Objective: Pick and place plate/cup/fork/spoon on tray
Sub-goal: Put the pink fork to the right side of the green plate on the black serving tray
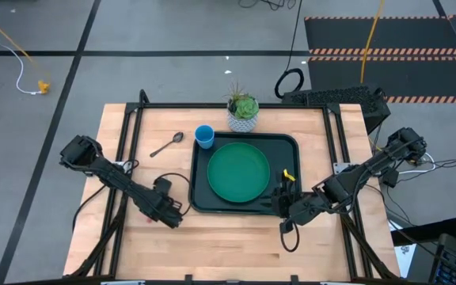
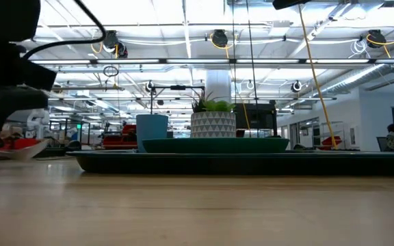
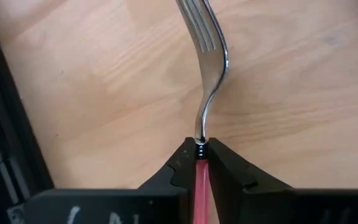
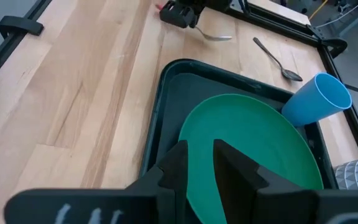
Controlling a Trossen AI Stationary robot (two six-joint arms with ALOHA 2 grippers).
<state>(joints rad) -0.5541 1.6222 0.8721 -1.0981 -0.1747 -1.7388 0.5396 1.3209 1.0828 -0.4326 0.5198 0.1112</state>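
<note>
The dark tray [image 1: 200, 194] lies mid-table with the green plate [image 1: 238, 172] flat on it. The blue cup [image 1: 204, 136] stands upright at the tray's far left corner. The silver spoon [image 1: 167, 145] lies on the wood left of the cup. My left gripper [image 1: 174, 215] is left of the tray's near left corner, shut on the red-handled fork [image 3: 207, 56]. My right gripper [image 4: 199, 163] hovers over the tray's near right corner. Its fingers stand a little apart with nothing between them. My left gripper pinches the fork's red handle [image 3: 199, 171] between its two fingers, at the end where the metal neck begins. The fingers slant steeply down and the handle runs back along them. The silvery head [image 2: 26, 151] sticks out past the fingertips, a little above the tabletop.
A potted plant in a white patterned pot [image 1: 242, 115] stands just beyond the tray's far edge. Black frame rails [image 1: 133, 134] run along the table's left, right and far sides. Bare wood [image 1: 228, 245] stretches along the near edge.
</note>
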